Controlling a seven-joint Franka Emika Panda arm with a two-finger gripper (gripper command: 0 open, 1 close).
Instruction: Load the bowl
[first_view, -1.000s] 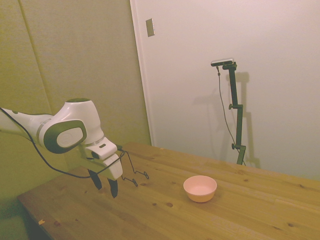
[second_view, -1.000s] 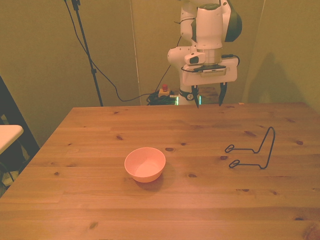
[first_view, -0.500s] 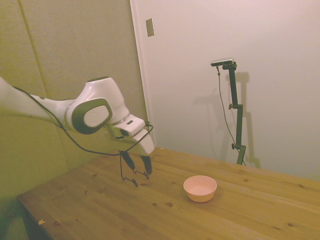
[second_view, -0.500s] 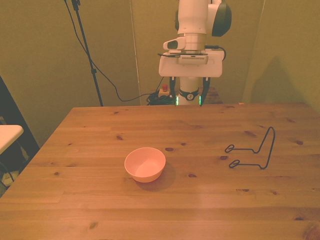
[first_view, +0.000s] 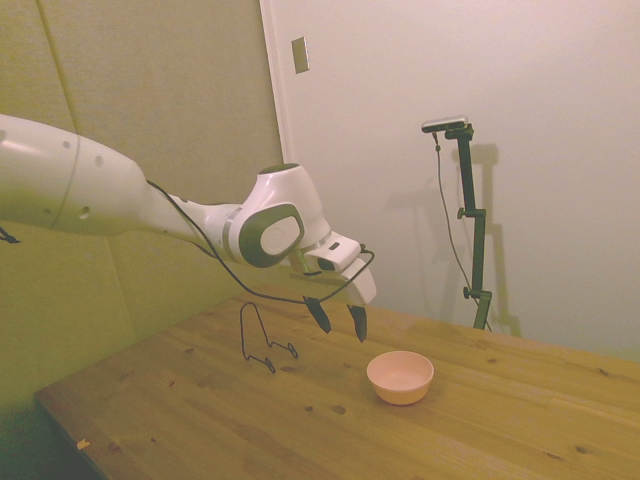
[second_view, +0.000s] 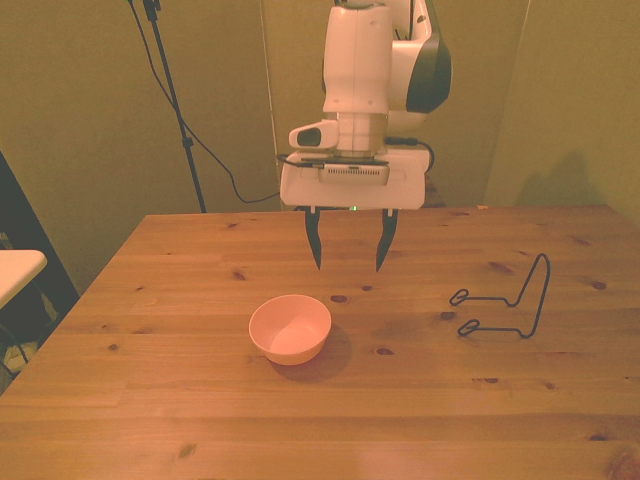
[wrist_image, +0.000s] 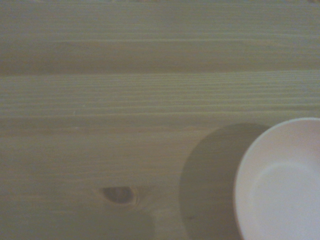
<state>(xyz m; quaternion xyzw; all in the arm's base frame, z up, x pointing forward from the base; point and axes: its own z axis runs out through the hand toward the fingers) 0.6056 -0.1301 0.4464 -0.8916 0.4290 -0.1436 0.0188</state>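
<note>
The pale peach-pink bowl (first_view: 400, 376) (second_view: 290, 328) sits upright on the wooden table (first_view: 520, 430) (second_view: 200, 400), with nothing inside it. In the wrist view part of the bowl (wrist_image: 282, 182) shows at one corner. My gripper (first_view: 338, 319) (second_view: 349, 243) hangs open in the air above the table, nothing between its fingers. It is a little behind the bowl and toward the front view's right, well above the rim.
A thin black wire stand (first_view: 257, 340) (second_view: 513, 302) rests on the table at the front view's right, apart from the bowl. A dark knot (wrist_image: 119, 194) in the wood shows in the wrist view.
The arm has moved forward from the back of the table toward the bowl, reaching further out. The fingers stay open. The bowl and stand have not moved.
</note>
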